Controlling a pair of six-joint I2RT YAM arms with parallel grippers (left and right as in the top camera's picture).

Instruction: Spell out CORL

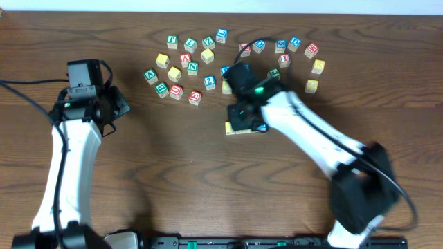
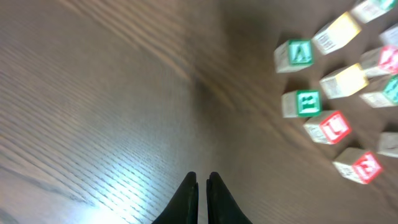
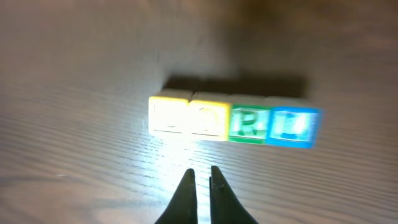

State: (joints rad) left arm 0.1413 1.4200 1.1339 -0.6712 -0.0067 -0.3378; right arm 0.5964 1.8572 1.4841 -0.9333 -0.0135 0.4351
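A row of letter blocks lies on the wooden table in the right wrist view: two yellow blocks (image 3: pixel 189 116), a green R block (image 3: pixel 247 124) and a blue L block (image 3: pixel 293 126), touching side by side. In the overhead view the row's yellow and blue ends show under the right arm. My right gripper (image 3: pixel 202 176) is shut and empty, just in front of the row. My left gripper (image 2: pixel 202 180) is shut and empty over bare table, left of the loose blocks; it shows at the left in the overhead view (image 1: pixel 114 104).
Several loose letter blocks are scattered at the back of the table (image 1: pixel 185 69). Some show in the left wrist view, among them a green one (image 2: pixel 301 104) and a red one (image 2: pixel 328 127). The right arm (image 1: pixel 311 138) crosses the table's middle.
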